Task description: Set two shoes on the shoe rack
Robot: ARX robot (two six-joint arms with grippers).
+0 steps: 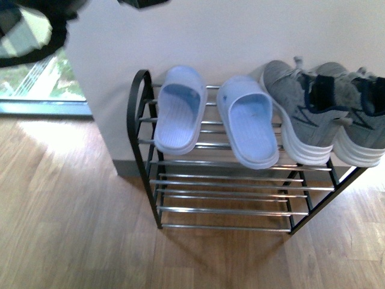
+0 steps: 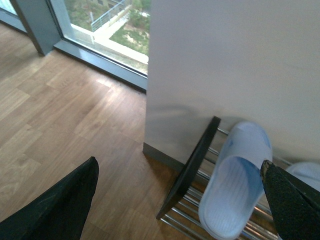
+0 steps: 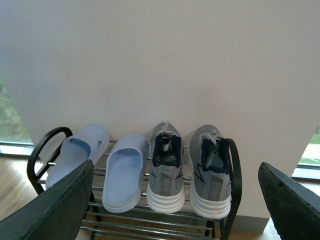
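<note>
The shoe rack [image 1: 144, 120] stands on a wooden plank floor [image 1: 66, 217] against a plain pale wall [image 1: 198, 36], its black metal side frames rounded at the top and its tiers made of shiny chrome rods running horizontally. All four shoes sit on the top tier, toes toward the wall and heels at the front edge. On the left lie two pale blue rubber slides, the left slide [image 1: 179, 109] and the right slide [image 1: 248, 120], each with a smooth wide strap and a finely ribbed footbed; they lie near each other but apart. Just beside them to the right are two grey knit sneakers with thick, ridged white soles and dark navy linings: the left sneaker [image 1: 298, 111] and the right sneaker [image 1: 361, 123], which rest side by side, close together. The lower tiers show bare rods. A window [image 1: 30, 72] with a grey sill shows greenery at the far left. The left pincer [image 2: 180, 200] hovers above the rack's left end, its black textured fingers [image 2: 60, 205] spread wide with nothing between them. The right pincer [image 3: 175, 205] faces the rack from the front, its dark fingers [image 3: 55, 205] likewise wide apart and empty.
</note>
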